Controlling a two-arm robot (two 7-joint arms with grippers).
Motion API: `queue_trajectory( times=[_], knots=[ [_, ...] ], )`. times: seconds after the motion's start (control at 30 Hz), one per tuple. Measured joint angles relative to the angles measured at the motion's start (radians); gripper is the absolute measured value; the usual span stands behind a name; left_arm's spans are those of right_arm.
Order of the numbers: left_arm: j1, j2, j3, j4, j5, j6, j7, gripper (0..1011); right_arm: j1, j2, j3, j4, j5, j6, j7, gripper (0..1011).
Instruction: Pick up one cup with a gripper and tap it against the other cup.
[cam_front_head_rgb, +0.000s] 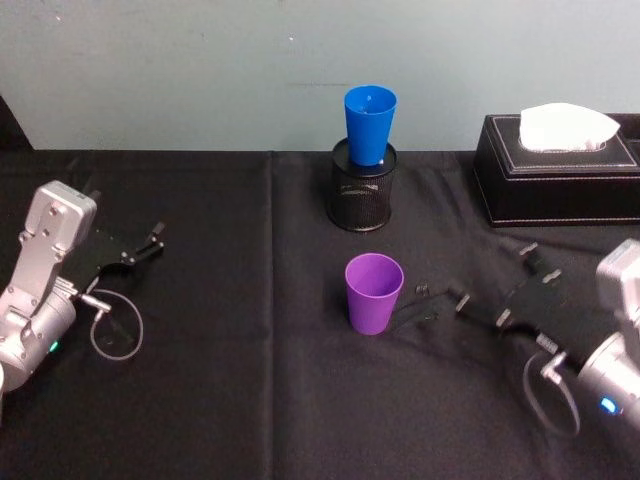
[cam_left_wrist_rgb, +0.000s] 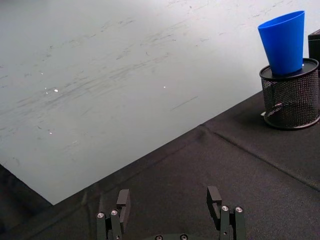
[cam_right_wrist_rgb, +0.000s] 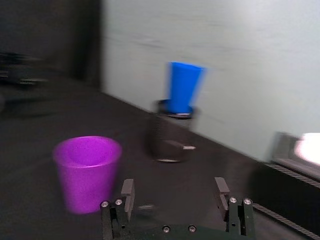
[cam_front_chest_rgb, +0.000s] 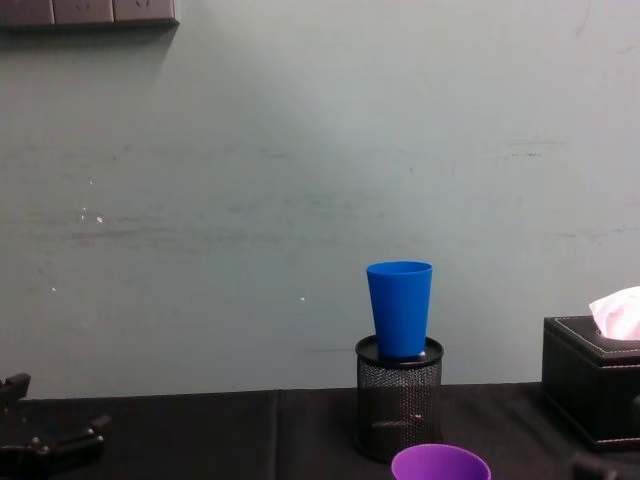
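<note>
The purple cup (cam_front_head_rgb: 374, 293) stands upright on the black cloth at the table's middle; its rim also shows in the chest view (cam_front_chest_rgb: 440, 464). Behind it, the blue cup (cam_front_head_rgb: 369, 124) sits upright on top of an upturned black mesh pen holder (cam_front_head_rgb: 362, 190). My right gripper (cam_front_head_rgb: 412, 308) lies low just right of the purple cup, open and holding nothing. In the right wrist view the purple cup (cam_right_wrist_rgb: 87, 172) sits beside the gap between the fingers (cam_right_wrist_rgb: 127, 192), not inside it, with the blue cup (cam_right_wrist_rgb: 182, 87) farther off. My left gripper (cam_front_head_rgb: 152, 240) rests open at the far left.
A black tissue box (cam_front_head_rgb: 557, 170) with a white tissue stands at the back right, near the pen holder (cam_front_chest_rgb: 399, 400). A pale wall rises right behind the table. Cables loop beside both wrists on the cloth.
</note>
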Motion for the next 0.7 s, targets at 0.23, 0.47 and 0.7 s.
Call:
queue_trajectory(
  times=[0.23,0.47,0.7],
  knots=[
    [0.000,0.000,0.000,0.000,0.000,0.000,0.000,1005,0.004,-0.013,-0.055,0.029,0.043,-0.029,0.183,1002],
    [0.000,0.000,0.000,0.000,0.000,0.000,0.000,1005,0.023,-0.047,-0.073,0.060,0.053,-0.032,0.252,1002],
    [0.000,0.000,0.000,0.000,0.000,0.000,0.000,1005,0.090,-0.137,-0.055,0.121,0.056,0.055,0.278,1002]
  ],
)
